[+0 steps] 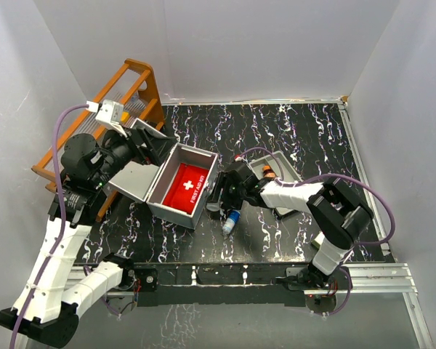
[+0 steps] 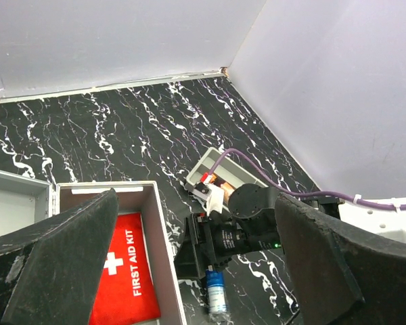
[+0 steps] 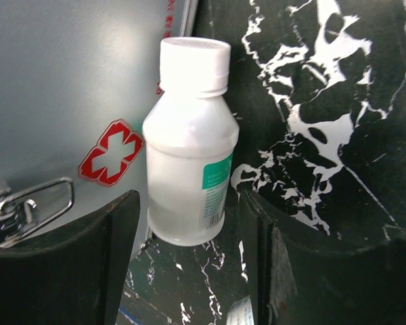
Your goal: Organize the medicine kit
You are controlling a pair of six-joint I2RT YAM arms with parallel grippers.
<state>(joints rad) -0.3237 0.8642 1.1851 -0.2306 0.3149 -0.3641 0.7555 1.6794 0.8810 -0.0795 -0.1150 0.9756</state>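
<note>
While right gripper (image 3: 189, 196) is holding its jaws spread, white bottle (image 3: 189, 135) is lying on its side centre-frame between them; left gripper (image 2: 196, 198) is gaping empty.

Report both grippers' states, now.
Left gripper: open, empty.
Right gripper: jaws flank the bottle; grip cannot be told.

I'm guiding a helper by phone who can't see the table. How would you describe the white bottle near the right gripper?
Find the open grey metal box holding a red first-aid pouch. Beside its outside wall, by the red cross emblem, lies a white plastic bottle between the fingers of the right gripper. Unlike the blue-capped bottle lying nearby, it has a white cap and teal label.
</note>
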